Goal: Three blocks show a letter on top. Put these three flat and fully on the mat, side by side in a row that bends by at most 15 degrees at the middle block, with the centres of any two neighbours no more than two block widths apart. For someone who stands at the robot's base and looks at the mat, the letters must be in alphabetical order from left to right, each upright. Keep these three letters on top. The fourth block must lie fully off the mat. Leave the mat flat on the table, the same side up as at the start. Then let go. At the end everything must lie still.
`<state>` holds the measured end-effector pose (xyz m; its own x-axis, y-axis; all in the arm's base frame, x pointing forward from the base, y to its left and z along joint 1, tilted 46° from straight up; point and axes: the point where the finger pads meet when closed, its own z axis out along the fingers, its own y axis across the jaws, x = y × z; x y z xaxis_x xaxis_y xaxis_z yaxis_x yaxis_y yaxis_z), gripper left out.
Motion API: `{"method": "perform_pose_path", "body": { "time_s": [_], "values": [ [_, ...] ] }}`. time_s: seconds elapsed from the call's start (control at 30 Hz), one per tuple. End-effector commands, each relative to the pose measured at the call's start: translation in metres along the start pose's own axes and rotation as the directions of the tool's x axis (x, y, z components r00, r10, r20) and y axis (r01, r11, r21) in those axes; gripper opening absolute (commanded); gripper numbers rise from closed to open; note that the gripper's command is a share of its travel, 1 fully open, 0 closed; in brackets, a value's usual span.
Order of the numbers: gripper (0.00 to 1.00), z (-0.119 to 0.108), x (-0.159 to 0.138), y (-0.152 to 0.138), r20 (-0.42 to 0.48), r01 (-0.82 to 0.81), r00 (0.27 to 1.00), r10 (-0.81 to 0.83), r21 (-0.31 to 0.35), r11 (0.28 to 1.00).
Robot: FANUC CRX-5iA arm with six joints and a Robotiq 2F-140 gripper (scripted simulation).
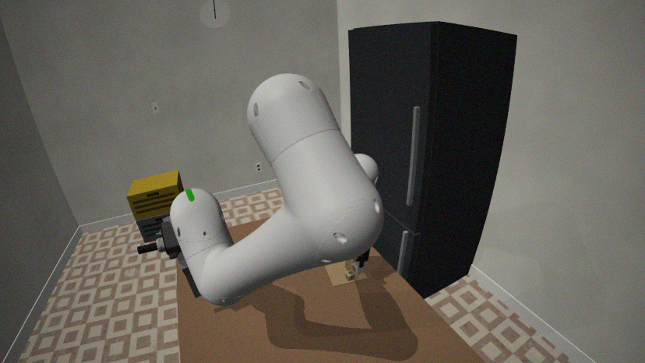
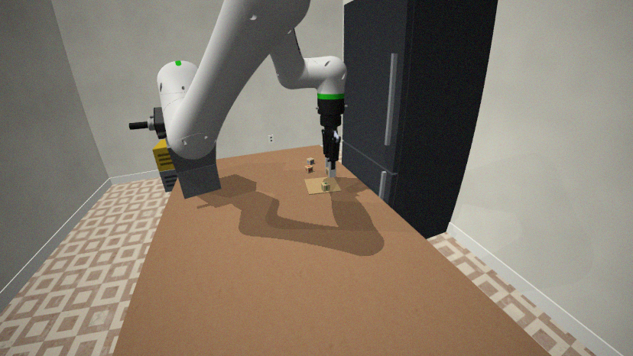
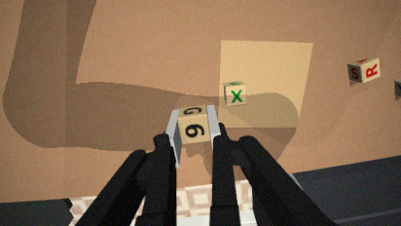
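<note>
My gripper (image 3: 195,118) is shut on a wooden block (image 3: 194,128) with a black digit on the face toward the wrist camera and a black G on the adjoining face. It holds the block a little above the table at the edge of the tan mat (image 3: 265,73). A block with a green X (image 3: 235,94) lies on the mat close by. A block with red letters, R among them (image 3: 364,70), lies off the mat. Another block (image 3: 398,89) is cut off by the frame edge. In the exterior view the gripper (image 2: 329,173) hangs over the mat (image 2: 319,186).
A tall black fridge (image 2: 411,101) stands close beside the mat and gripper. Two blocks (image 2: 310,164) lie behind the mat. The arm's base (image 2: 194,172) stands at the table's far left edge. A yellow cabinet (image 1: 153,198) stands on the floor behind.
</note>
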<state>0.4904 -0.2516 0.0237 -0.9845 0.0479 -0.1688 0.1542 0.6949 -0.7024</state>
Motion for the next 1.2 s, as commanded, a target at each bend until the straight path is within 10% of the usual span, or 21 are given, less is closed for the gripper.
{"method": "perform_pose_path", "body": {
  "time_s": [0.0,0.7,1.17],
  "values": [
    [0.16,-0.001,0.003,-0.022,0.004,0.011,1.0,-0.011,-0.008,1.0],
    [0.16,0.013,0.002,-0.022,0.002,0.012,1.0,-0.012,-0.011,1.0],
    [0.16,0.075,0.0,-0.021,0.002,0.012,1.0,-0.012,-0.011,1.0]
  ]
}}
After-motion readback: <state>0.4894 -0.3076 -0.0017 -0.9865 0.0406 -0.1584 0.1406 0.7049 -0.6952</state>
